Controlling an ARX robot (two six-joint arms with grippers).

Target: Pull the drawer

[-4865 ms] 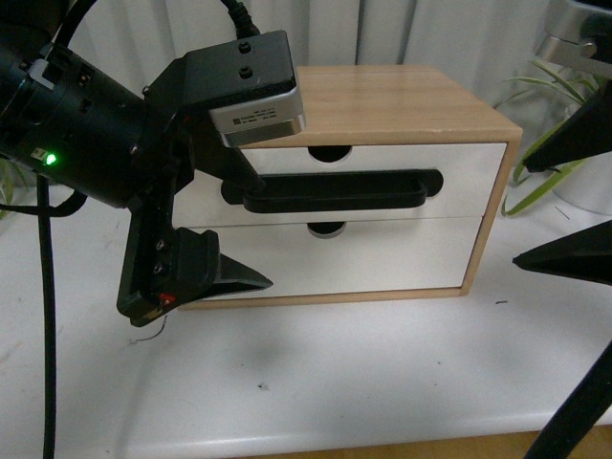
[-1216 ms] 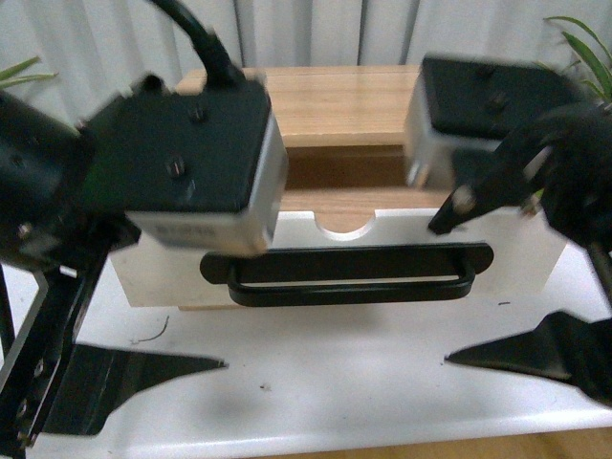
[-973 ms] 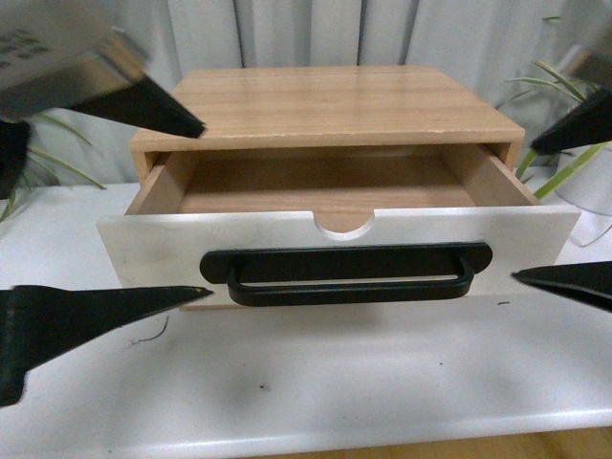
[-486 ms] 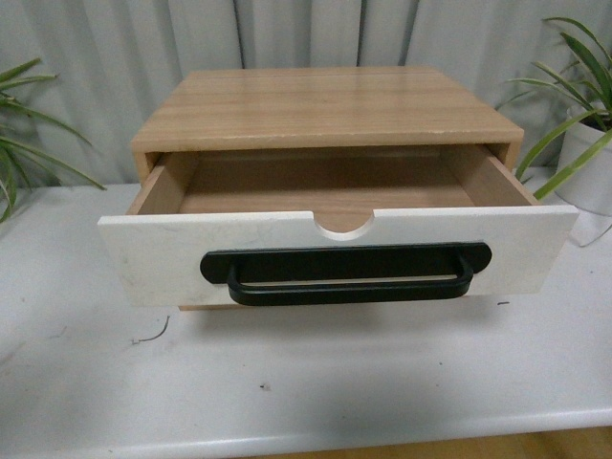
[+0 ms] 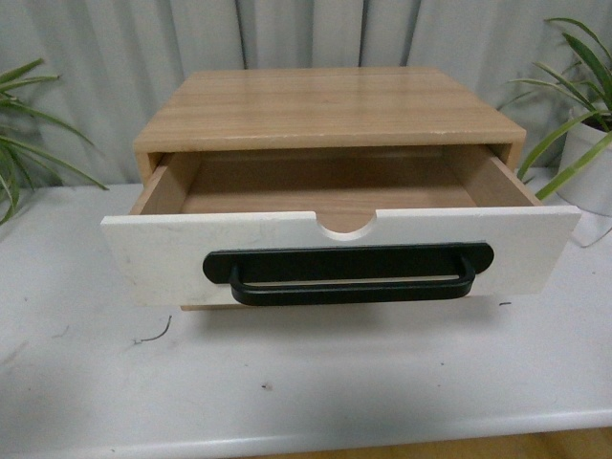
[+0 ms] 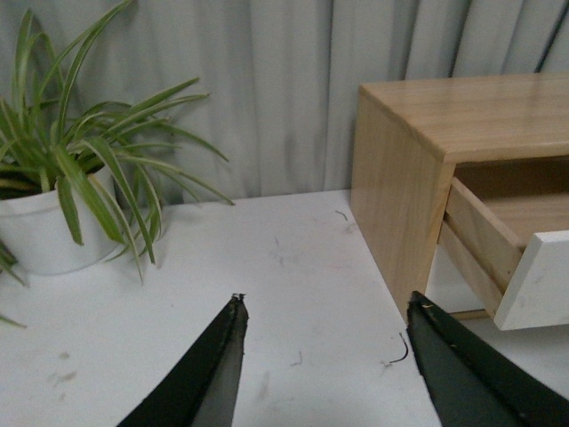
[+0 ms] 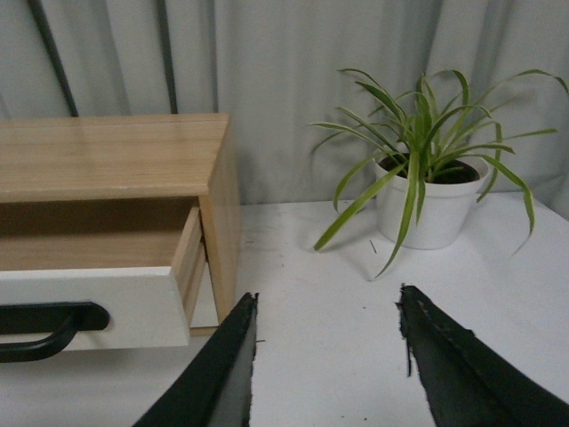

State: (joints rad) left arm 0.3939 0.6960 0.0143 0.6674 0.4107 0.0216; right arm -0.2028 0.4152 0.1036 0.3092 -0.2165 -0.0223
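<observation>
With its two black fingers spread apart and nothing between them, the left gripper [image 6: 324,374] hangs over the white desk [image 6: 293,294] off the left side of the wooden cabinet [image 6: 404,178]. Its fingertips touch neither the desk nor the cabinet. Beyond it, toward the desk's back left corner, stands a spider plant in a white pot [image 6: 40,231] before a grey curtain [image 6: 267,80].

Likewise parted and empty, the right gripper [image 7: 324,374] hovers over the desk off the cabinet's right side, clear of the wood. A second spider plant in a white pot [image 7: 427,209] stands near the desk's back right corner.

Neither arm shows in the front view. There the drawer [image 5: 339,253] stands pulled well out of the cabinet toward the desk's front edge, its white front hanging clear of the cabinet body and its bare wooden inside open to view. A long black bar handle [image 5: 349,273] runs across the middle of the front, and a half-round notch [image 5: 346,226] cuts into the top edge just above it. A small dark curl of wire or thread [image 5: 153,335] lies on the desk below the drawer's left end.
</observation>
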